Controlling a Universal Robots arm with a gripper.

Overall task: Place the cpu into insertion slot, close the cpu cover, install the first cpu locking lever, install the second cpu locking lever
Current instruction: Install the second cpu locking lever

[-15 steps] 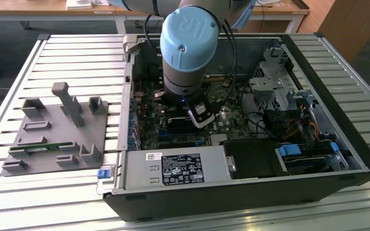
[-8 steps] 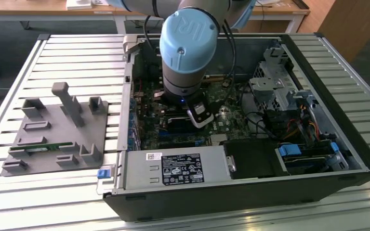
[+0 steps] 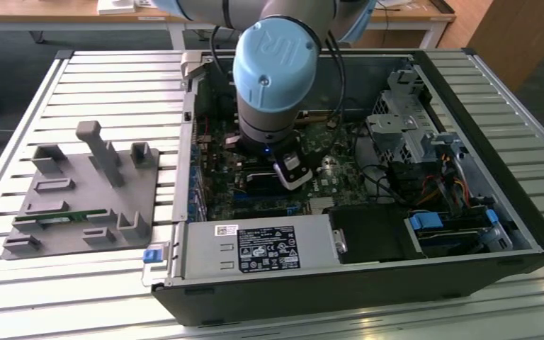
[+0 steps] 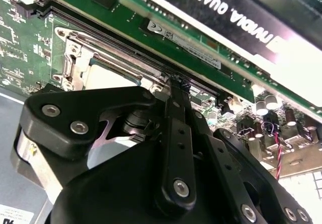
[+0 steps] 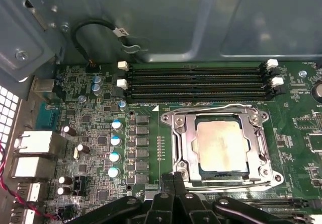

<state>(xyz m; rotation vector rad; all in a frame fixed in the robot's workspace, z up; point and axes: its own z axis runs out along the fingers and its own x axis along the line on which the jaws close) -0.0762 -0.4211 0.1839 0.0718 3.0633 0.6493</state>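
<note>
In the first wrist view the cpu lies flat in the insertion slot, its pale metal top showing through the cut-out of the cpu cover, which lies down over it. A thin wire locking lever runs along one edge of the cover. My gripper is shut, its black fingertips together at one corner of the socket; I see nothing held between them. The second wrist view has the gripper just beside the cpu. In the exterior view the gripper hangs low inside the open computer case.
Long memory slots lie beside the socket. A large black graphics card stands close to the gripper. Drive cages and cables fill the case at the exterior view's right. A grey fixture plate rests on the slatted table at its left.
</note>
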